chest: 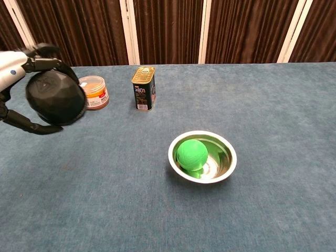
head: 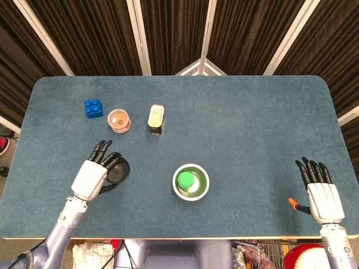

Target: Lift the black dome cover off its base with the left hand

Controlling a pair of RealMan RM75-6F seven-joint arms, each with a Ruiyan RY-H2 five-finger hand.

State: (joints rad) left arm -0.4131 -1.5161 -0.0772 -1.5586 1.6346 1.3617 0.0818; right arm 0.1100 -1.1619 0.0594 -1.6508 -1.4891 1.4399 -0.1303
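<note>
Fingers of the left robot hand (chest: 16, 79) wrap the black dome cover (chest: 55, 97), held above the counter (head: 235, 123), left of the steel bowl (chest: 202, 156). Right robot hand (head: 322, 193) lies spread, far right of that bowl.

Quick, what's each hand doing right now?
Left hand: holding the black dome cover, lifted.
Right hand: open, holding nothing.

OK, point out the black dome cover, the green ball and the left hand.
black dome cover (chest: 55, 97): chest view, on its faceted front.
green ball (chest: 191, 154): chest view, on its top, inside the metal bowl (chest: 227, 164).
left hand (head: 90, 179): head view, on its white back.
</note>
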